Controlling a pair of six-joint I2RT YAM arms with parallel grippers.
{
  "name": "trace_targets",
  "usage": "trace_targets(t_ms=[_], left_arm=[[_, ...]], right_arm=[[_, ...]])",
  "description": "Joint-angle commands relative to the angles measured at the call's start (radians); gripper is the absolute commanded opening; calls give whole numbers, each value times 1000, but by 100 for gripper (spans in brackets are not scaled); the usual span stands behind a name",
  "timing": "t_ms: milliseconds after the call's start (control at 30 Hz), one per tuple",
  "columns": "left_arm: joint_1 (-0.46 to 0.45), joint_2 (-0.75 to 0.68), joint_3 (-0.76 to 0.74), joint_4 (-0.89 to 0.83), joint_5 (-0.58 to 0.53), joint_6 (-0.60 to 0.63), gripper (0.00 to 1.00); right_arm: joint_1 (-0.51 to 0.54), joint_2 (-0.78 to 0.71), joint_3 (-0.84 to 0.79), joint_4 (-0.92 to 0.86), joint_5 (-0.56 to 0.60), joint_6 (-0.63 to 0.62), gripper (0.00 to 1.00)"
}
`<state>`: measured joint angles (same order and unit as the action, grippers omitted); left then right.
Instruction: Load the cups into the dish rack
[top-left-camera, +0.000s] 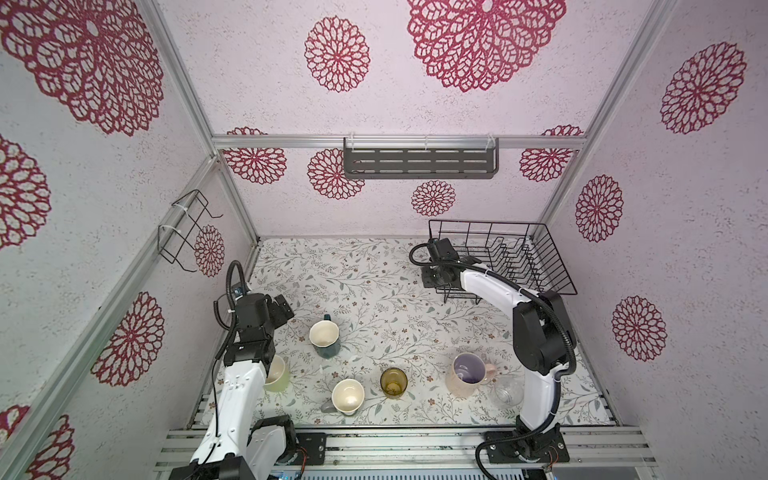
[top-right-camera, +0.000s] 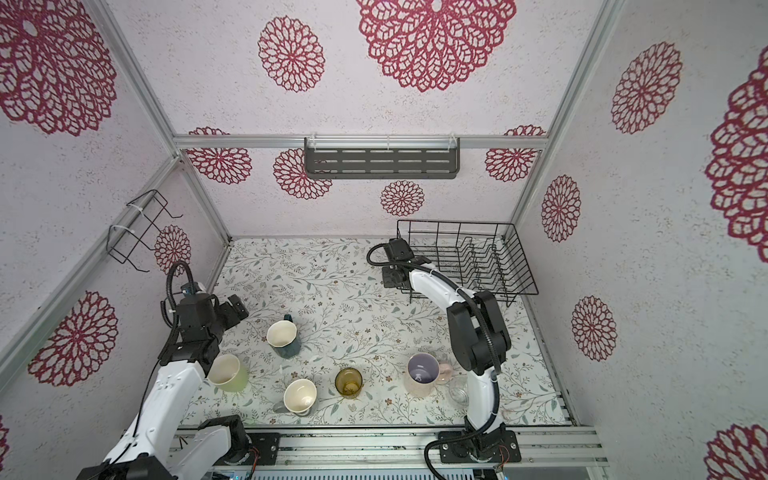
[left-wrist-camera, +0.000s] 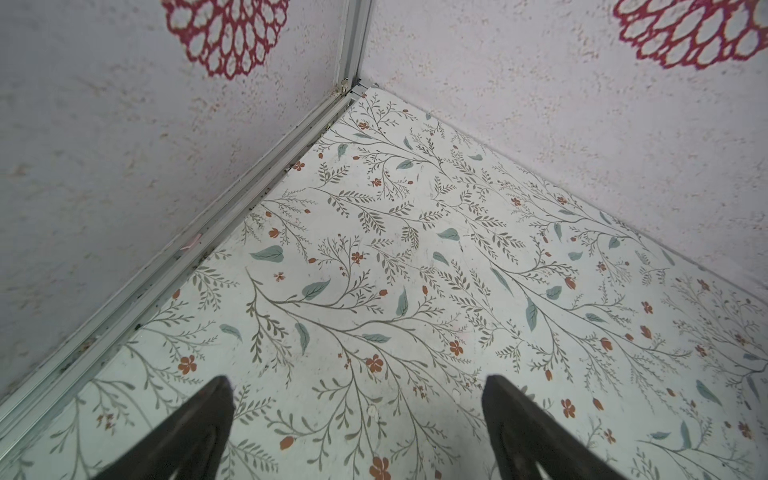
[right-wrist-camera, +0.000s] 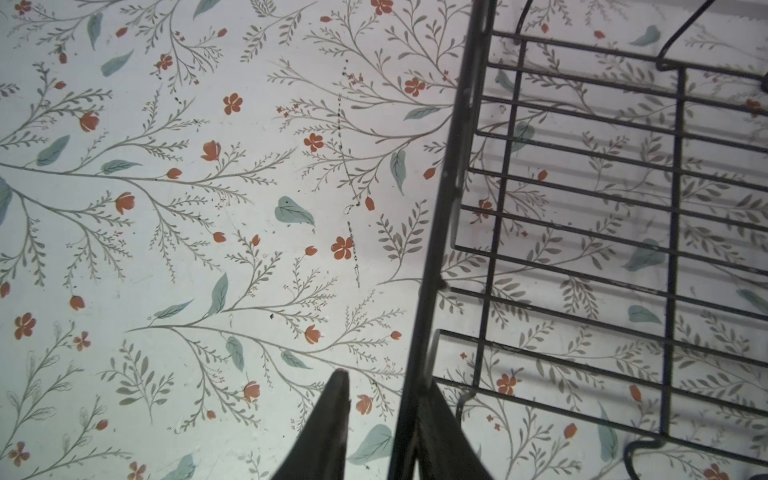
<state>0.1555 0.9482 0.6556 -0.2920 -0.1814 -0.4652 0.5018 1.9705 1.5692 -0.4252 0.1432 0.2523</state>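
Top views: what's in the dish rack (top-left-camera: 548, 257)?
— Only its dividers. Six cups (top-left-camera: 348, 397) stand on the table (top-left-camera: 374, 282), apart from it; pink mug (top-left-camera: 467, 374) nearest.
— Left wrist?
— left gripper (left-wrist-camera: 361, 415) gapes, empty.
— Right wrist?
— right gripper (right-wrist-camera: 386, 380) narrow astride the rack's rim; grip unclear.

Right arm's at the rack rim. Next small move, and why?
Probably close the right gripper fully on the dish rack rim: its fingers straddle that wire, a gap shows beside one finger, and the rack stands empty.
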Motion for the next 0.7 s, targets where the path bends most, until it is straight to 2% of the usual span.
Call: trace_targets(t_ms=[0, 100, 200, 367, 500, 600, 667], left_arm=[[4, -52, 77, -231, 31, -139, 97], [6, -71, 144, -334, 99, -212, 97], [9, -45, 223, -420, 244, -199, 97], [24, 43, 289, -518, 410, -204, 97], [66, 113, 314, -574, 481, -153, 97], [96, 155, 371, -677, 441, -135, 97], [98, 163, 406, -716, 448, -78, 97]], right_arm=[[38, -4, 37, -34, -20, -23, 26], [70, -2, 42, -37, -24, -36, 19], [111, 4, 47, -39, -17, -38, 16], [204, 4, 46, -20, -10, -59, 14], [285, 11, 75, -1, -42, -53, 15], [332, 8, 82, 42, -60, -11, 17], [354, 11, 80, 83, -91, 30, 19]])
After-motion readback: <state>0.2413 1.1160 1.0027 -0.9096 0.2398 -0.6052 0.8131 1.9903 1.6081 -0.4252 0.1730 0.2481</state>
